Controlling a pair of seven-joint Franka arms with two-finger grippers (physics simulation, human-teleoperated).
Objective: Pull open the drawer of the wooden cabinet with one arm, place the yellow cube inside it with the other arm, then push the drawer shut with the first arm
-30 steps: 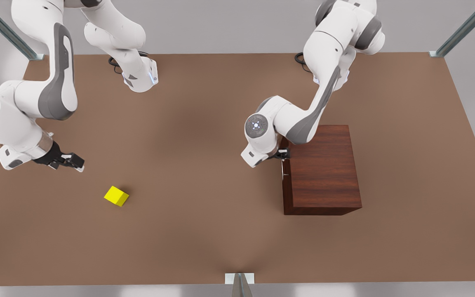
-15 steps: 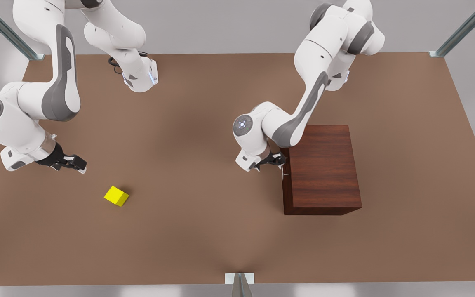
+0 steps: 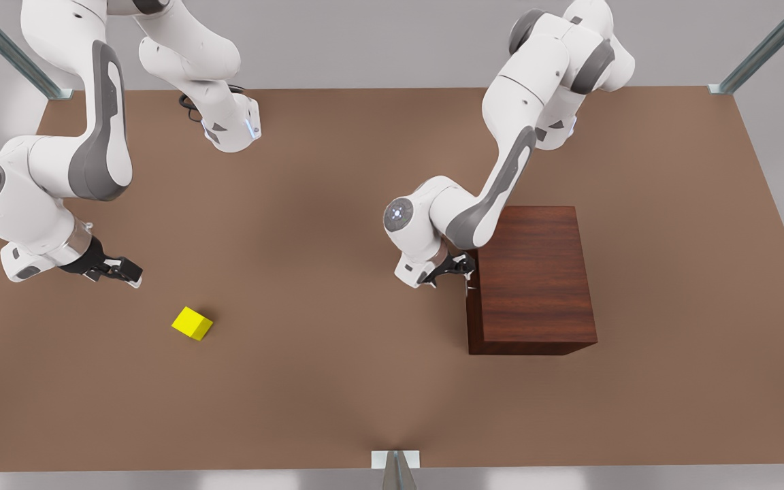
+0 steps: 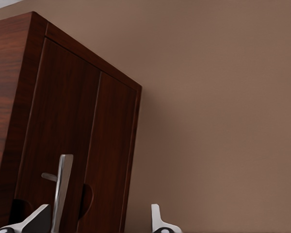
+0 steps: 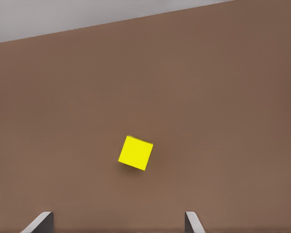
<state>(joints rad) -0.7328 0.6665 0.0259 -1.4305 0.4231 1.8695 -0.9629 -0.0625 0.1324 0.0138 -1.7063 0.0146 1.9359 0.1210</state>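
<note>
Drawer sat closed, flush in the face of the wooden cabinet, which stood on the brown surface toward the front view's right. Its thin silver bar handle lay between the spread fingers of the left end effector, close to one fingertip and well apart from the other; the fingers were released, not clamped on the bar. That arm reached down from the far edge of the surface, elbow bent, wrist level with the cabinet's front face.

Yellow cube rested on the surface toward the front view's left, well apart from the cabinet. The right end effector hung near it, above and to one side, fingers parted and empty. In the right wrist view the cube lay ahead of both fingertips, untouched.
</note>
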